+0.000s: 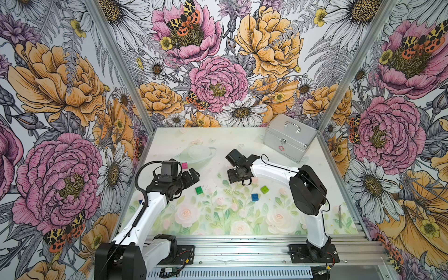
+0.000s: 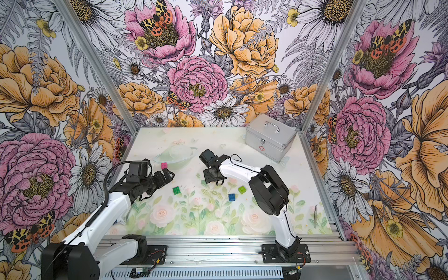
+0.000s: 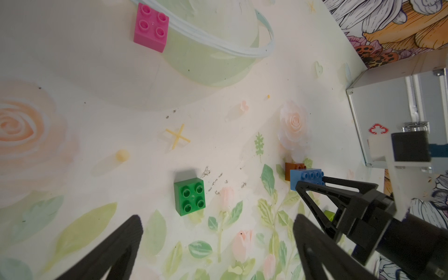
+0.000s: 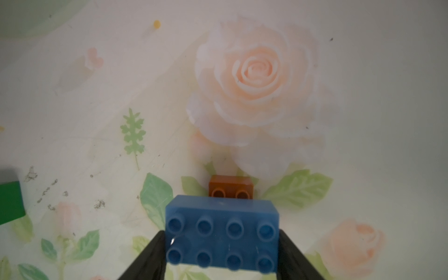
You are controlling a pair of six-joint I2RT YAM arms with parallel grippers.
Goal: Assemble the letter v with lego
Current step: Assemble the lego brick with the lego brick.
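Observation:
My right gripper (image 4: 221, 242) is shut on the ends of the long light blue brick (image 4: 221, 232), studs toward the camera. The orange brick (image 4: 231, 186) sits on the mat just beyond it; contact between them cannot be told. In the left wrist view the same pair shows as light blue brick (image 3: 306, 178) and orange brick (image 3: 292, 169). My left gripper (image 3: 218, 220) is open and empty, just short of the dark green brick (image 3: 189, 196). In both top views lie the pink brick (image 1: 184, 165), dark green brick (image 1: 199, 190), dark blue brick (image 1: 254, 197) and lime brick (image 1: 264, 189).
A silver metal case (image 1: 289, 137) stands at the back right of the flowered mat. A thin metal tool (image 1: 340, 217) lies near the right front edge. Floral walls close in the left, back and right sides. Both arm bases sit on the front rail.

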